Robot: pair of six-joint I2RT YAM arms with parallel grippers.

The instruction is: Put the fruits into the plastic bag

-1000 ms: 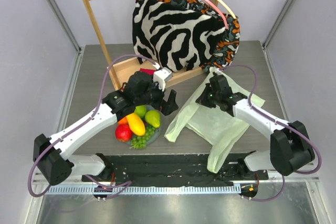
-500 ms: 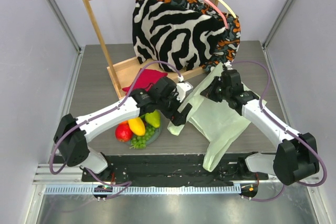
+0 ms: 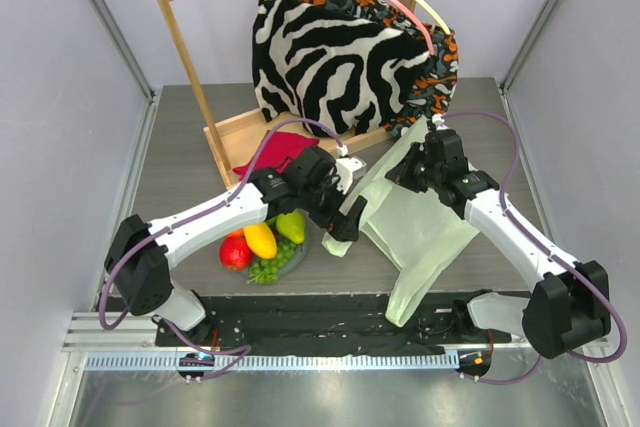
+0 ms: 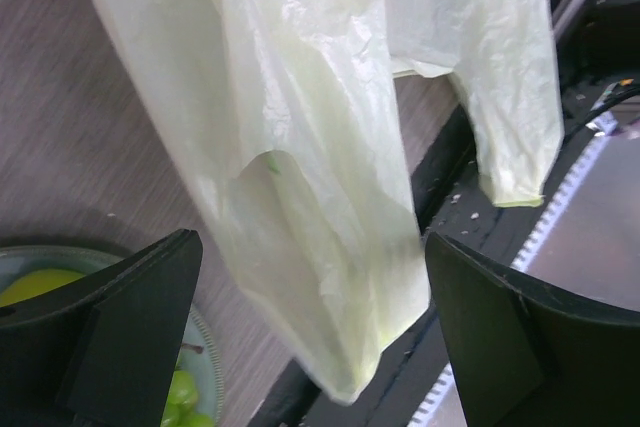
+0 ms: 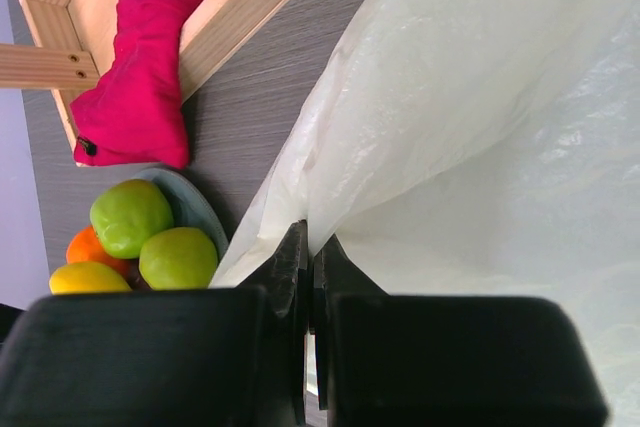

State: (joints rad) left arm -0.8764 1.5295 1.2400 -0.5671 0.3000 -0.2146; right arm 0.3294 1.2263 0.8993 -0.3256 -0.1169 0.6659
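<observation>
Right end effector (image 5: 308,247) is pinched tight on an edge of the large pale-green crinkly plastic bag (image 3: 420,232), holding that side up off the grey worktop (image 3: 180,167). Left end effector (image 4: 312,287) stands wide apart, a finger on either side of the bag's lower edge, gripping nothing. Just left of the bag, the small pile of toy fruits (image 3: 262,242) sits on the round grey-green plate (image 5: 195,209). No fruit is bagged yet. By my reckoning the mouth needs opening first, then every fruit has to go in.
</observation>
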